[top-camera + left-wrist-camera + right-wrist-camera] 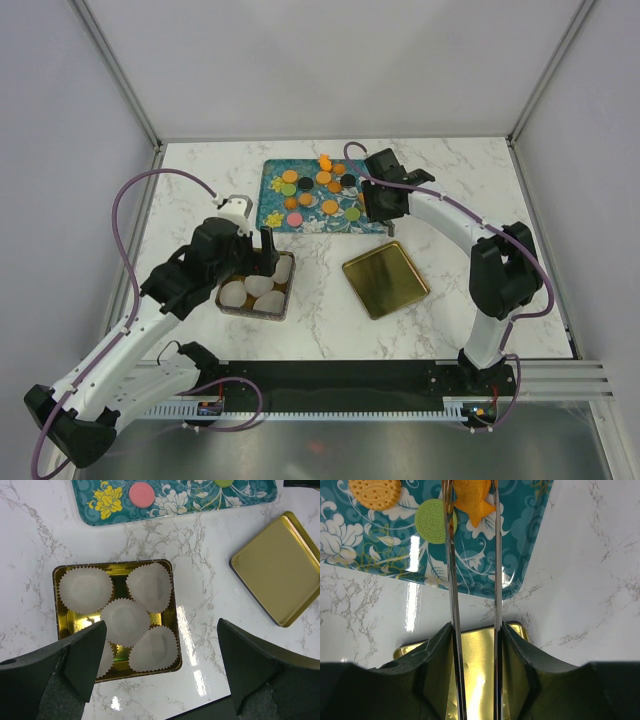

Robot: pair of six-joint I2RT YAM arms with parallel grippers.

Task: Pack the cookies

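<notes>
Several round cookies (320,190) in orange, green, pink and black lie on the teal floral tray (272,170). My right gripper (475,630) is shut on metal tongs (451,580), whose tips pinch an orange cookie (475,502) over the tray's near right corner (520,540). A green cookie (432,521) lies just left of the tongs. In the top view the right gripper (385,200) hangs over the tray's right edge. My left gripper (161,625) stands open and empty above the gold tin (56,605), which holds several white paper cups (85,587). A pink cookie (141,492) shows on the tray.
The tin's gold lid (385,280) lies upside down on the marble table, right of the tin (285,312) and below the tray. The left gripper (250,255) hovers at the tin's far edge. Frame posts stand at the table's back corners.
</notes>
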